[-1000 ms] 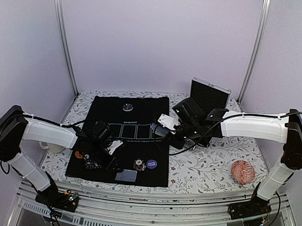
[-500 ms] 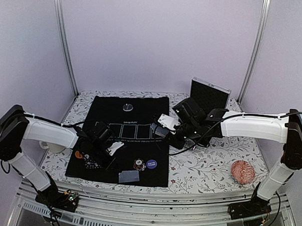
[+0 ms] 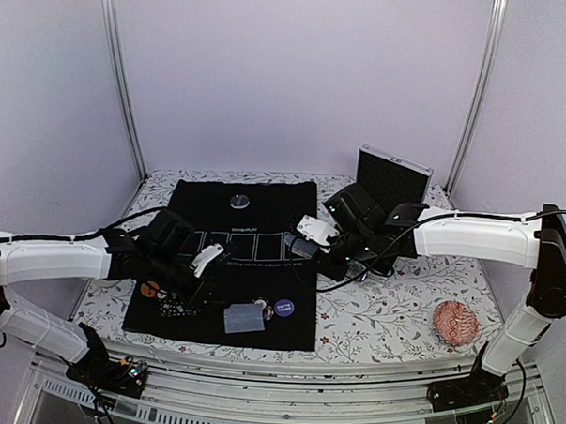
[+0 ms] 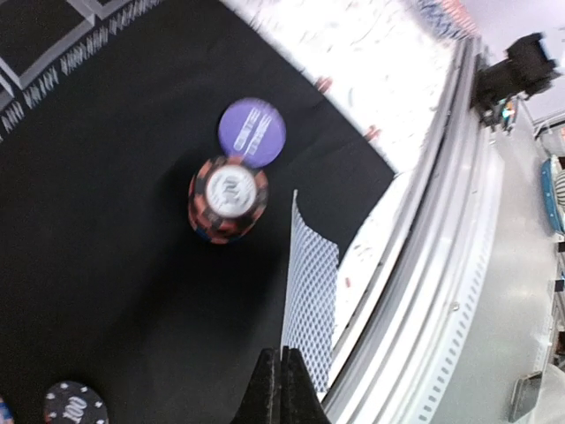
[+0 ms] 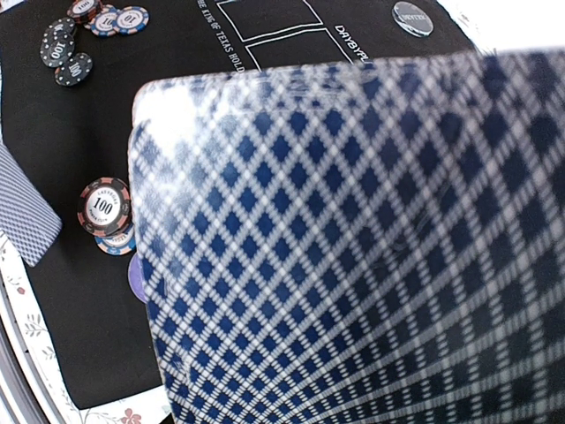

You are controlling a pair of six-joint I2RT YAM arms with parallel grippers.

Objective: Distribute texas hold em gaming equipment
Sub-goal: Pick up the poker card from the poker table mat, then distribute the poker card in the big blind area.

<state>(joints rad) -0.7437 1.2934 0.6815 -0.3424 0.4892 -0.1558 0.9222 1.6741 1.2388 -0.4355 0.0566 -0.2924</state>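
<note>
At the mat's [image 3: 265, 197] near edge, the left tool [image 4: 281, 375] now pinches together on a card [image 4: 309, 291], raising it for dealing, while the right tool [image 3: 310, 232] clamps the deck [image 5: 353, 247].

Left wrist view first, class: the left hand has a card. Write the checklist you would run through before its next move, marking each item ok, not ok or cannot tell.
1. Left hand shut on the card: ok.
2. Card apart from the chip stack and the purple disc: ok.
3. Only one card pinched: cannot tell.
4. Right hand gripping the deck: ok.
5. Bare mat beside the chip stack for laying the card down: ok.
</note>
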